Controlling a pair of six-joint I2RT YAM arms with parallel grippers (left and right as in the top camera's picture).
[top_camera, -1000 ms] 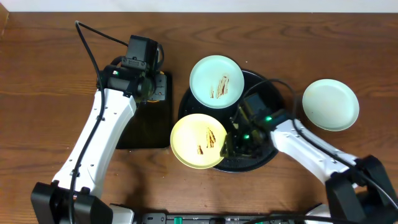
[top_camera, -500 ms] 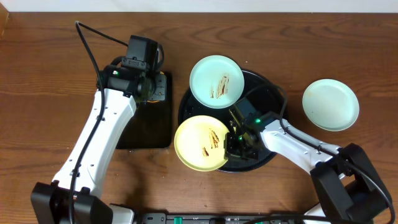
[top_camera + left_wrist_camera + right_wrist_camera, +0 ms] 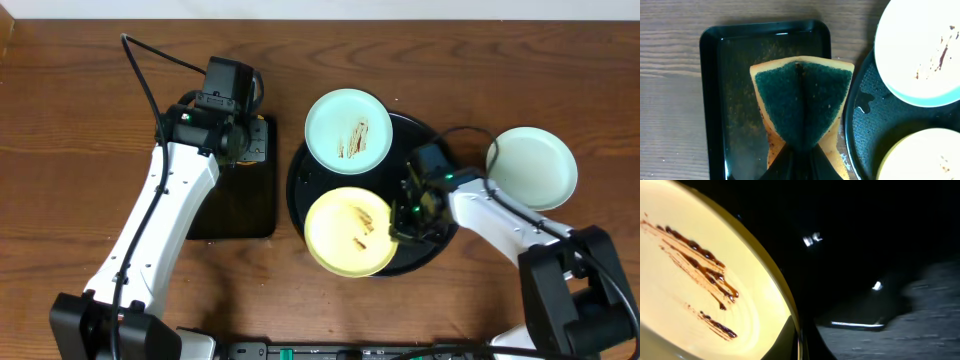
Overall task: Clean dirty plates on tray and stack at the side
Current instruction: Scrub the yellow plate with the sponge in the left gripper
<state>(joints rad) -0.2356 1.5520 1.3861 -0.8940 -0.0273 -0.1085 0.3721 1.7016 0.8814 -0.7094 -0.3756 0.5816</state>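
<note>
**Right gripper pinches the streaked yellow plate on the tray**

The right gripper (image 3: 399, 217) is clamped on the right rim of the pale yellow round plastic plate (image 3: 350, 231). That plate lies on the near part of the large round glossy black tray (image 3: 297, 168), brown streaks on its face. The light blue round plastic plate (image 3: 348, 131), also streaked, sits at the tray's far edge. The pale mint-white round plastic plate (image 3: 531, 167) rests on the wooden table (image 3: 80, 120), right of the tray. The left gripper (image 3: 799, 157) squeezes a yellow sponge with a green scouring face (image 3: 802, 105) over the small rectangular black tray (image 3: 715, 100).

right pincer (image 3: 402, 220) clamped on yellow plate (image 3: 350, 232), plate dragged rightward
</note>
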